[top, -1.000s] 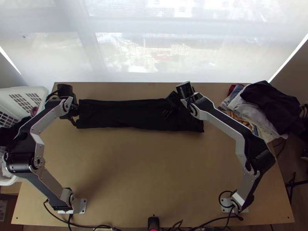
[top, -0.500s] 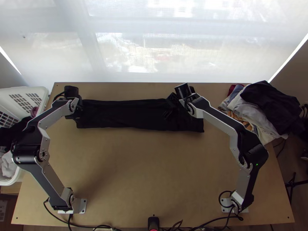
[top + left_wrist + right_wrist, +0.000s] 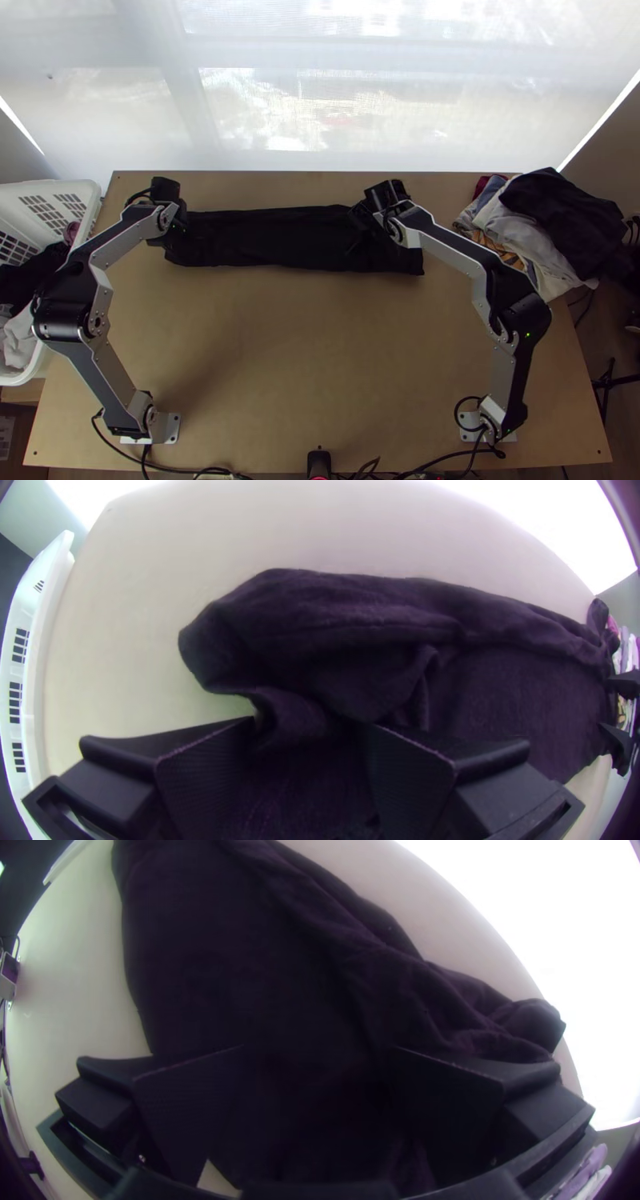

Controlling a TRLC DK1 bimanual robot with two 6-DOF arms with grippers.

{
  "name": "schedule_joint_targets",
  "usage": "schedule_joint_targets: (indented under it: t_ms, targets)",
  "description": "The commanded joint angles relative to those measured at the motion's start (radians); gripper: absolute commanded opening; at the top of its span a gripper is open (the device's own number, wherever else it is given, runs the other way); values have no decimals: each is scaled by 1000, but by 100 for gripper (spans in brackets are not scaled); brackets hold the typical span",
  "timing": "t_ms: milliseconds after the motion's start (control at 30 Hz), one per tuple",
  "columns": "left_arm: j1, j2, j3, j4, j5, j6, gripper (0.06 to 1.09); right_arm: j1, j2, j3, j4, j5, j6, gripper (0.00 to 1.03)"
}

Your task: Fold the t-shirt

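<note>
Top view is showing the shirt [image 3: 276, 238] as a dark, folded strip lying across the far part of the table [image 3: 304, 344], its long axis running crosswise between the grippers. The left end is being partly covered by the left gripper [image 3: 305, 723], clearly the nearer one there; the strip near its opposite end is being straddled by the right gripper [image 3: 318, 1049]. Both pairs of jaws are standing apart, released, with cloth passing between them unclamped. Beyond the left jaws, a raised, bunched fold is being seen. An end-to-end fold along that axis is probably being called for; with the left end lying so rumpled, a top layer alone is being risked by a shallow pinch.
</note>
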Motion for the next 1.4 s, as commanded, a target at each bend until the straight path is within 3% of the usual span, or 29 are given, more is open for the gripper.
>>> schedule_joint_targets:
  t_ms: [0, 33, 133, 233, 267, 967, 1367]
  targets:
    - [-29, -8, 9, -25, 17, -3, 80, -12, 35, -16, 4, 4, 6, 98]
    - [-29, -9, 9, -28, 20, -3, 77, -13, 37, -18, 4, 6, 6, 98]
    - [-28, -18, 11, -18, 46, 9, 54, -13, 37, -21, 4, 6, 6, 98]
    - [-23, -31, 26, 11, 60, 22, 17, -13, 37, -21, 4, 6, 6, 98]
    - [-22, -34, 38, 13, 63, 26, 9, -13, 37, -21, 4, 4, 6, 98]
    - [-131, -150, 347, -142, 64, 3, 9, -15, 61, -30, 4, 16, 8, 98]
    - [-215, -143, 433, -133, 64, -38, 9, -30, -124, -27, 3, 20, 21, 98]
